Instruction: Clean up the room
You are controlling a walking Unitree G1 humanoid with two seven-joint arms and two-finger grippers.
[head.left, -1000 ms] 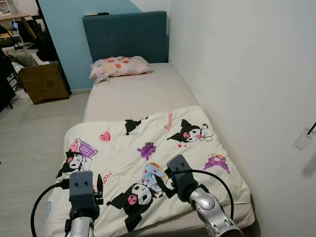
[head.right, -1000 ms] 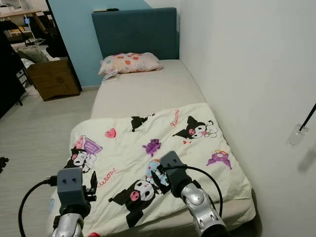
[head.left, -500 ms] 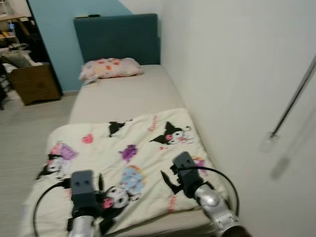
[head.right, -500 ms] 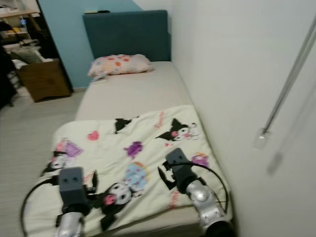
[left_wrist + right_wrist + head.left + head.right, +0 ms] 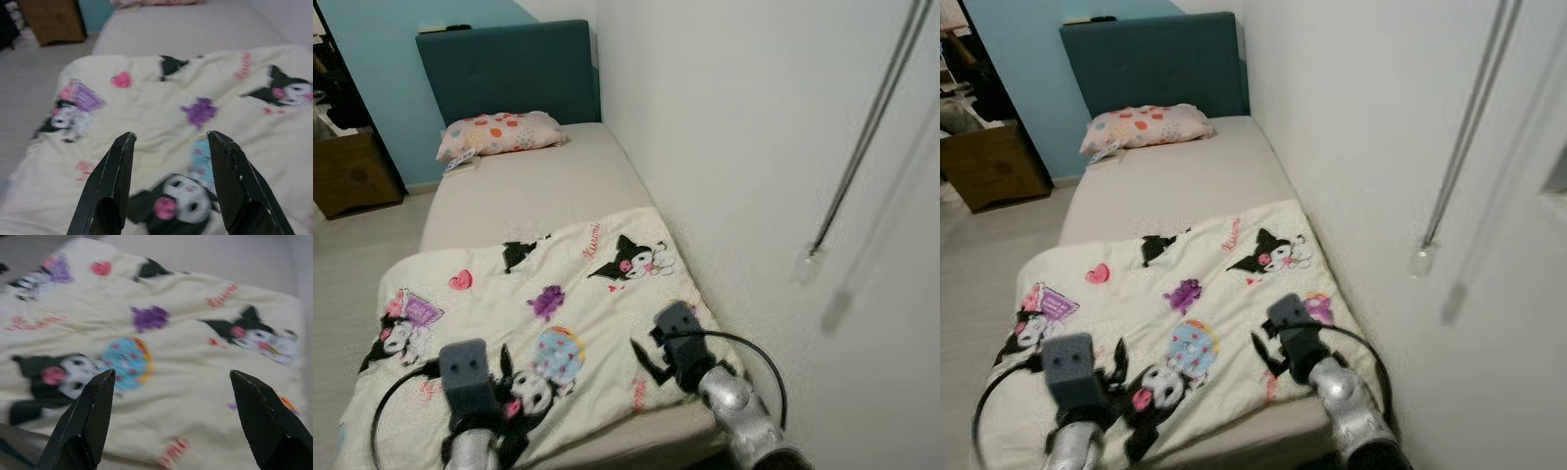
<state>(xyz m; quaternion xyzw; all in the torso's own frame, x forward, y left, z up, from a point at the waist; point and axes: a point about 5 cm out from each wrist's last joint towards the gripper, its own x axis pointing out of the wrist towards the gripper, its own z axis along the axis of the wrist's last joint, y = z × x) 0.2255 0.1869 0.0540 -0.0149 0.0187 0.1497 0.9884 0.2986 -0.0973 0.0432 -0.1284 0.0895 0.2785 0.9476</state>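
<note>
In the head views the whole picture has shifted since a second ago: the camera turned toward the wall point(image 5: 724, 127), so more wall and a hanging cord point(image 5: 862, 137) now show; the things did not move. The blanket point(image 5: 548, 323) covers the foot half of the bed point(image 5: 529, 186), and the pillow point(image 5: 499, 134) lies at the head edge. I judge the tidying is not yet begun. The brown box point(image 5: 347, 174) is cut off.

In the left wrist view the left gripper point(image 5: 168, 183) hangs open above the blanket, blurred.

In the right wrist view the right gripper point(image 5: 181, 421) is spread wide above the blanket, holding nothing.
</note>
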